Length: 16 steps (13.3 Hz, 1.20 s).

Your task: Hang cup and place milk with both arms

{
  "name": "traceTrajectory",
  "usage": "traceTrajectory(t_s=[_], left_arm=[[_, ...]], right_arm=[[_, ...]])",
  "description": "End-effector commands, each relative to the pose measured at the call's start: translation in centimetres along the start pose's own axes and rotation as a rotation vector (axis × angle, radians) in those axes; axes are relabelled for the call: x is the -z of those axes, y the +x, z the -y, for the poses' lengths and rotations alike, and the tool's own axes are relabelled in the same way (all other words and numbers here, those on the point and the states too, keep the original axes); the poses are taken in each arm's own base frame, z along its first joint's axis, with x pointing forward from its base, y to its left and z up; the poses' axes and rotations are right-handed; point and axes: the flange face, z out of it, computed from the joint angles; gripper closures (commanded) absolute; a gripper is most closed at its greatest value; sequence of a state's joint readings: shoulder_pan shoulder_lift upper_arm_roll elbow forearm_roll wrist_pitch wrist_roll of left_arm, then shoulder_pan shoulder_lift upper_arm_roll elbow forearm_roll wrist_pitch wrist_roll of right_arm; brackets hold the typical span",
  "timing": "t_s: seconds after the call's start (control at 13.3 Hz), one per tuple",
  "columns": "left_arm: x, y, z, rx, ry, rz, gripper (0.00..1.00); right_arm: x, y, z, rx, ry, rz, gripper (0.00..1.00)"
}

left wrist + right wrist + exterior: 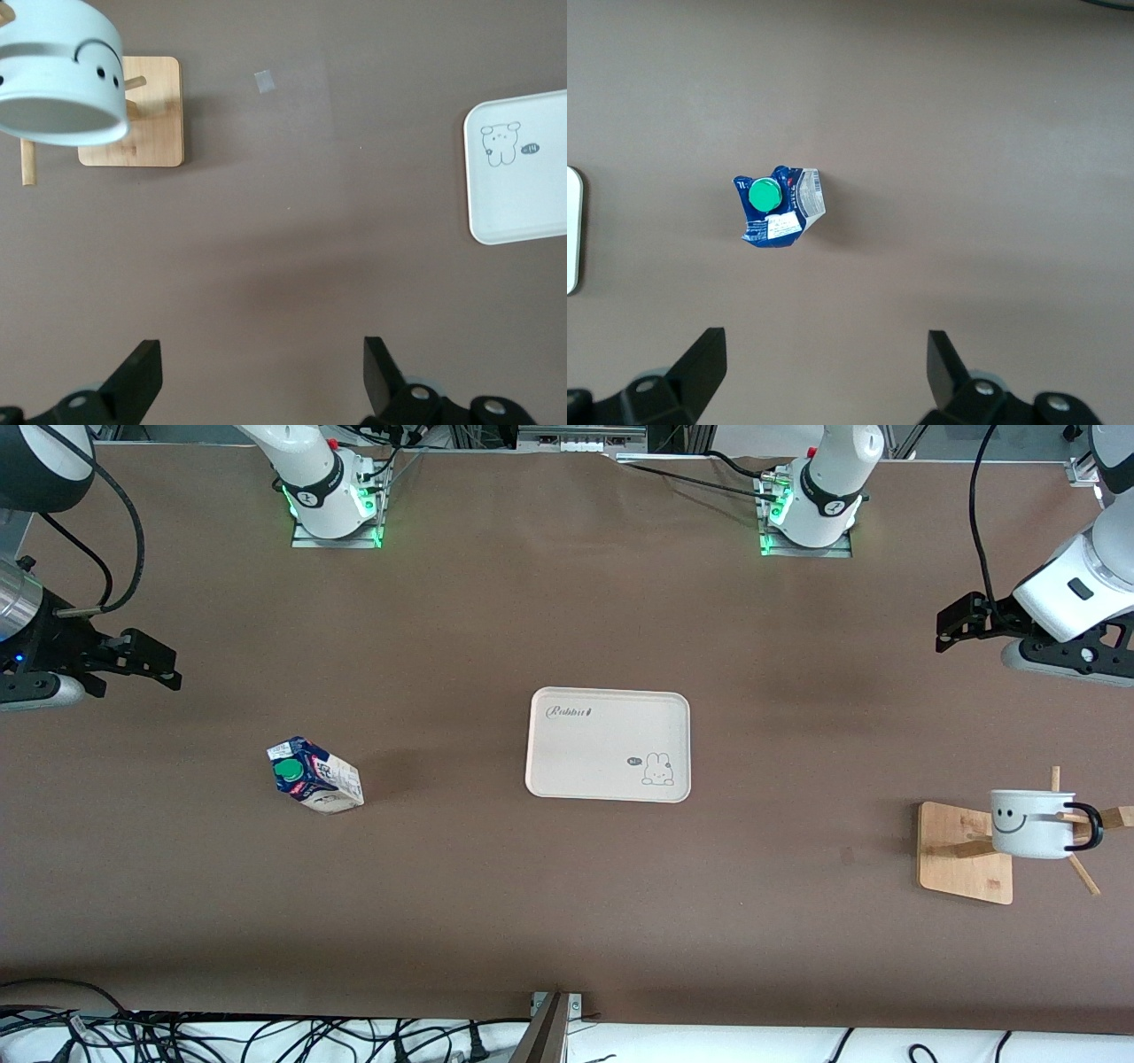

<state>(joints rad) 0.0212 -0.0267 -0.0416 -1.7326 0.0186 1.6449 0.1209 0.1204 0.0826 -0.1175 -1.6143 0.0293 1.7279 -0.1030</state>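
Observation:
The white cup (1033,823) with a smiley face hangs by its black loop handle on a peg of the wooden rack (964,853) at the left arm's end; it also shows in the left wrist view (60,80). The milk carton (314,776), dark blue and white with a green cap, stands on the table toward the right arm's end and shows in the right wrist view (778,208). My left gripper (952,627) is open and empty, up over bare table, apart from the cup. My right gripper (151,662) is open and empty, raised over the table, apart from the milk.
A cream tray (608,745) with a rabbit drawing lies at the table's middle; its corner shows in the left wrist view (518,168). Both arm bases (332,491) stand along the table's edge farthest from the camera. Cables lie along the edge nearest the camera.

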Motion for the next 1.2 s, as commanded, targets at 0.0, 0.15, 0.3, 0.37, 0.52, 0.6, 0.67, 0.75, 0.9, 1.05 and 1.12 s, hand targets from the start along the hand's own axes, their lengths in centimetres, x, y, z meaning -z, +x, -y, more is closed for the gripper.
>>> traceTrajectory(t_s=[0.0,0.15,0.3,0.37,0.52,0.6,0.67,0.75,0.9,1.05,1.12], left_arm=[[0.56,0.59,0.05,0.091,-0.020,0.023,0.00],[0.67,0.65,-0.02,0.120,-0.003,0.019,0.00],[0.81,0.75,-0.02,0.129,0.004,0.010,0.00],[0.85,0.78,0.08,0.132,0.006,0.005,0.00],[0.85,0.87,0.00,0.128,0.007,-0.001,0.00],[0.88,0.89,0.11,0.129,0.008,-0.004,0.00],[0.84,0.99,0.03,0.123,0.008,-0.007,0.00],[1.03,1.08,0.04,0.117,0.009,-0.021,0.00],[1.04,1.09,0.09,0.113,0.014,-0.022,0.00],[0.99,1.20,-0.21,0.107,0.017,-0.024,0.00],[1.06,1.14,-0.22,0.107,0.017,-0.024,0.00]], right_arm=[[0.28,-0.10,-0.14,0.008,-0.003,-0.009,0.00],[0.28,-0.10,-0.14,0.008,-0.003,-0.009,0.00],[0.28,-0.10,-0.14,0.008,-0.003,-0.009,0.00],[0.28,-0.10,-0.14,0.008,-0.003,-0.009,0.00],[0.28,-0.10,-0.14,0.008,-0.003,-0.009,0.00],[0.28,-0.10,-0.14,0.008,-0.003,-0.009,0.00],[0.19,-0.13,-0.13,0.008,-0.002,-0.006,0.00],[0.19,-0.13,-0.13,0.008,-0.002,-0.006,0.00],[0.24,-0.21,-0.04,0.008,-0.002,-0.003,0.00],[0.19,-0.12,-0.04,0.007,-0.002,-0.006,0.00],[0.19,-0.12,-0.04,0.007,-0.002,-0.006,0.00]])
